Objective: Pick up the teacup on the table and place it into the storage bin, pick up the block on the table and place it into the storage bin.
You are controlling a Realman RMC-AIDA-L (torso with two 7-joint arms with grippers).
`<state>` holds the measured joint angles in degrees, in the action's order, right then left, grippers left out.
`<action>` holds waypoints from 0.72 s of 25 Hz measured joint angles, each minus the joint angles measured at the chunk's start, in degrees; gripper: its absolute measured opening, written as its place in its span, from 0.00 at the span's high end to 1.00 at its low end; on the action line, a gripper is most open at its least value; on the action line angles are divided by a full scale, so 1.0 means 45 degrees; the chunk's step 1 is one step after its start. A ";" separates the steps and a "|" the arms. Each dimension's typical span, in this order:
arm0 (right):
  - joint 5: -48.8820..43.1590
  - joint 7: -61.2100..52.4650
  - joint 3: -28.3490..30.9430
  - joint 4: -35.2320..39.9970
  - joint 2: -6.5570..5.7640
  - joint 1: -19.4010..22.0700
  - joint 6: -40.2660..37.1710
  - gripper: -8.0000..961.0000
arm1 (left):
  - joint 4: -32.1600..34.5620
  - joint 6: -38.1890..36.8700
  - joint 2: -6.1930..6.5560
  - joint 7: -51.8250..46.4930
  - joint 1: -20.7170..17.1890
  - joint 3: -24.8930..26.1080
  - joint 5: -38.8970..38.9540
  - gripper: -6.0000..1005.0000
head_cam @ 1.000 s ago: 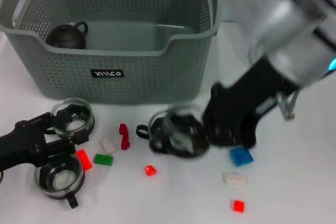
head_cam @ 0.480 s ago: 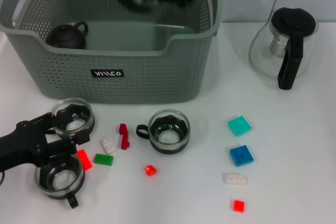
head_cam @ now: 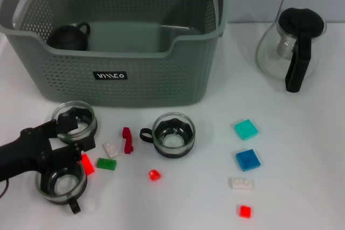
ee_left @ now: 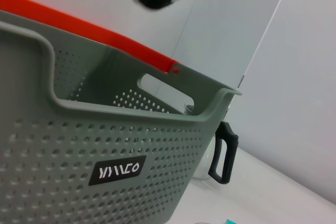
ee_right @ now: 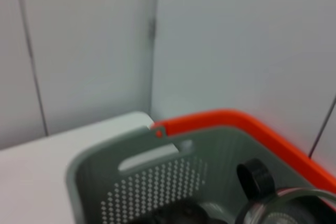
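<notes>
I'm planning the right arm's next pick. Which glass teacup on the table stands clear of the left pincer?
The middle teacup, near the red blocks; the other two flank the left pincer.

My matt black left end effector (head_cam: pixel 69 136) sits lower left near clear glossy glass teacups (head_cam: pixel 173 134); the storage bin (head_cam: pixel 129 74) is matt grey perforated plastic.

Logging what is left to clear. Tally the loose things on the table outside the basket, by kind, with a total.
Glass cups: 3
Blocks: 9
Glass teapot: 1
Total: 13
</notes>
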<state>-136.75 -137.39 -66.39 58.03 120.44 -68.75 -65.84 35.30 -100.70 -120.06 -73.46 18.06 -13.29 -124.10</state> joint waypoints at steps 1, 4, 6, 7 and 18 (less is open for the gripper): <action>-0.0136 0.0032 -0.0027 -0.0877 -0.0012 -0.0363 0.0513 0.89 | -0.0008 0.0021 0.0001 0.0000 0.0000 -0.0004 0.0000 0.19; -0.0639 0.0114 -0.0154 -0.3489 -0.0008 -0.1432 0.2299 0.89 | -0.0065 0.0030 0.0001 0.0002 0.0003 -0.0012 0.0000 0.19; -0.0839 0.0121 -0.0204 -0.4930 -0.0007 -0.1949 0.3450 0.88 | -0.0160 0.0041 0.0000 0.0006 -0.0007 -0.0014 0.0000 0.19; -0.0868 0.0123 -0.0215 -0.5432 -0.0010 -0.2143 0.3941 0.88 | -0.0191 0.0060 -0.0001 0.0007 -0.0012 -0.0012 0.0000 0.19; -0.0088 0.0580 -0.1031 -0.8534 0.0117 -0.2405 0.6903 0.85 | -0.0607 0.0591 -0.0019 0.0036 0.0089 -0.0018 -0.0001 0.19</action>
<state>-137.15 -134.78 -71.03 19.63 120.97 -79.58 -34.77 32.57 -98.04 -120.15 -73.30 18.46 -13.37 -124.10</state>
